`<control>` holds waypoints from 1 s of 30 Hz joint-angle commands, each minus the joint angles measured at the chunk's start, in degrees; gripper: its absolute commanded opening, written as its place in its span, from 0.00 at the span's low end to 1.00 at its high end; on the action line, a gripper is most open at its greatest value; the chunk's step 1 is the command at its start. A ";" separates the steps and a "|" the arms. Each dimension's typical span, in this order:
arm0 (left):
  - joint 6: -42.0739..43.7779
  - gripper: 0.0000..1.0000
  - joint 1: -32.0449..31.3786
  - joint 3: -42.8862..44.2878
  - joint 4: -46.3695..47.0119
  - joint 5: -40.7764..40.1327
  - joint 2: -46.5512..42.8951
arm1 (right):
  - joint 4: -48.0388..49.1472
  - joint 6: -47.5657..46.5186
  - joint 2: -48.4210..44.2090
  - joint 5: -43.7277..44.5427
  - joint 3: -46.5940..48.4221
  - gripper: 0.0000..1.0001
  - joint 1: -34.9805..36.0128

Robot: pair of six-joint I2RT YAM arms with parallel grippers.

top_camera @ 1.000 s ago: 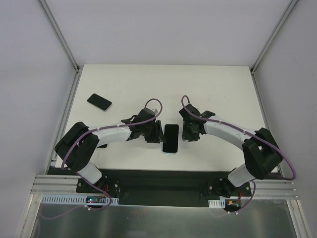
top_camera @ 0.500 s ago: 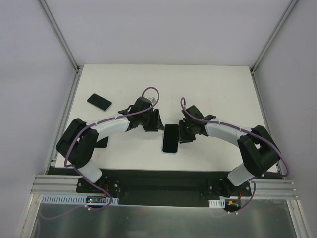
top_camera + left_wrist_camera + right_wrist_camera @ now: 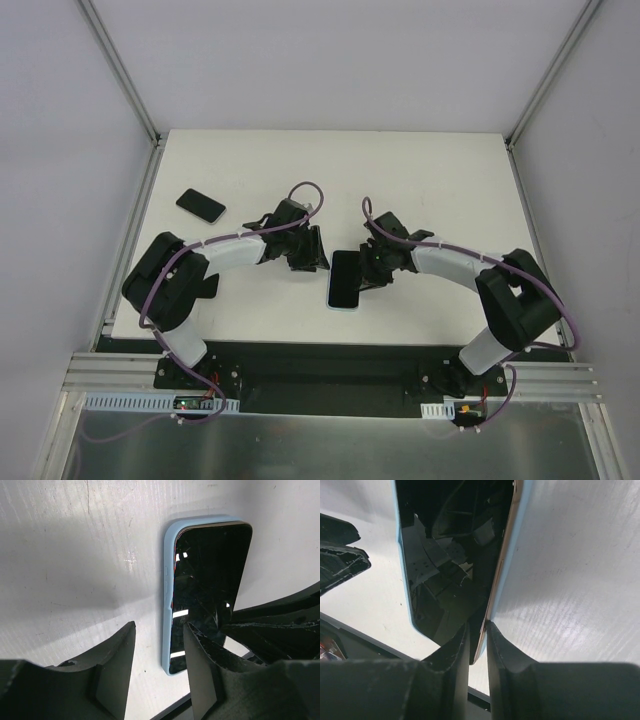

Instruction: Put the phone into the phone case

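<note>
**Phone lies in its case between the two arms, right end effector pinched on its edge**

The phone (image 3: 345,278) lies screen up near the front middle of the white surface (image 3: 440,190), between the two arms. It sits inside the light-blue phone case (image 3: 169,580). In the left wrist view the case rim wraps one long side and the rounded far corner of the dark glass. In the right wrist view a thin bronze line of the phone's frame shows along the other long side, just inside the blue rim. Whether that side is pressed fully home I cannot tell.

The right end effector (image 3: 479,630) is narrow. Its two fingers stand almost together, and the phone's long edge runs up out of the slim gap between them, one finger over the screen and the other on the outer side.

The left end effector (image 3: 159,628) is moderately spread and holds nothing. Bare surface shows between its fingers, and the cased phone lies just beside one fingertip (image 3: 192,635).

A second dark phone (image 3: 201,205) lies flat near the far left of the surface, well apart from both arms.
</note>
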 commanded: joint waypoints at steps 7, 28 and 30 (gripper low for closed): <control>0.70 0.39 0.35 3.30 -0.44 1.51 3.73 | -3.04 -4.09 -6.35 4.23 -1.63 0.39 -1.94; -1.32 0.35 0.35 2.95 0.88 3.44 6.02 | 0.76 -3.91 0.14 -2.73 -4.97 0.20 -2.30; -1.41 0.35 0.26 2.43 0.97 3.27 5.75 | -1.17 -4.00 1.63 0.16 -4.89 0.20 -2.13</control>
